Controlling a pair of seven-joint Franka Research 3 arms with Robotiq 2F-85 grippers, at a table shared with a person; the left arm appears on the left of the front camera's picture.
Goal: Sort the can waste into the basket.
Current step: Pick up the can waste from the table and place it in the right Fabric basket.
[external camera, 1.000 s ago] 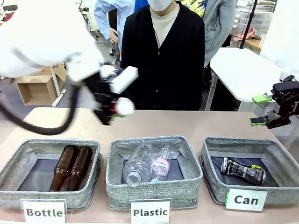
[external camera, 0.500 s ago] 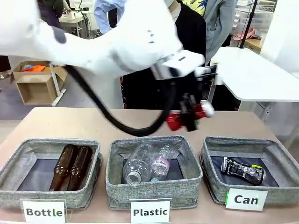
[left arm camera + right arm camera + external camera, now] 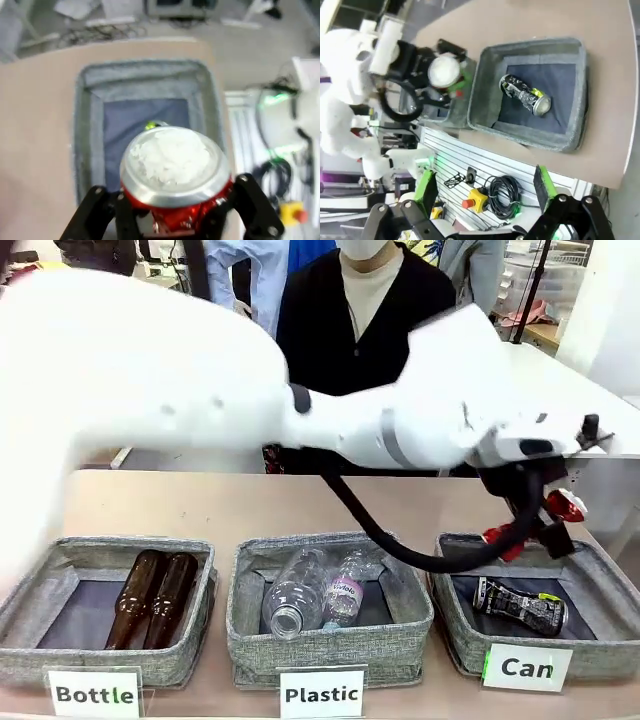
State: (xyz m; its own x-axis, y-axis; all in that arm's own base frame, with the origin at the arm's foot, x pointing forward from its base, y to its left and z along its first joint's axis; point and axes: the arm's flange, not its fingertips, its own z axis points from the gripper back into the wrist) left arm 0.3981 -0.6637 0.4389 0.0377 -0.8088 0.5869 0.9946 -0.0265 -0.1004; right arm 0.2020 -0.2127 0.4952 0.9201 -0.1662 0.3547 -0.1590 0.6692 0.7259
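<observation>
The crushed red can (image 3: 172, 187) is pinched sideways between the black fingers of the left gripper (image 3: 175, 210), its silver end turned up at the wrist camera; held that way it hangs over the basket (image 3: 590, 560) marked "Can", so that letting go should send it down onto the dark floor; from across the table the red body (image 3: 520, 530) shows just under the wrist, above the basket's back rim; the slim black can (image 3: 520, 607) already lies on its side inside, toward the front, so I'd judge half the job done and this drop the remainder; the right gripper (image 3: 485, 197) has its green pads spread wide with nothing between them, parked off the table's edge and looking back at the basket, out of the left arm's way; a second ago the left arm was over by the Bottle bin (image 3: 100, 610) with the can in its grip; half a second ago it was crossing above the Plastic bin (image 3: 330, 615); now it has swung fully right and reached the target; the right gripper, seen beside the basket a second ago, has since pulled back.
</observation>
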